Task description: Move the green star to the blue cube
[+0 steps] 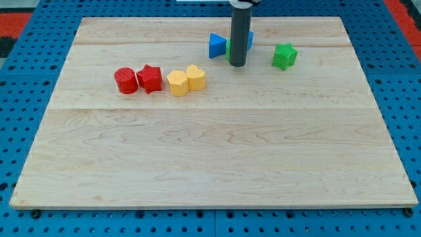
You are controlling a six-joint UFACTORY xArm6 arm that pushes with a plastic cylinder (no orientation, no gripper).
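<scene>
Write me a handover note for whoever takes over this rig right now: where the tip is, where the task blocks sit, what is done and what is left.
Tip: my tip rests on the board near the view's top, right in front of the blue blocks.
Green star: to the view's right of my tip, clear of it and of the blue cluster.
Blue cube: mostly hidden behind the rod; a blue triangular block sits to its left, and a sliver of green shows at the rod.
Done: nothing visible; the star is apart from the cube.
Left: get to the star's right side and push it left to the cube.
</scene>
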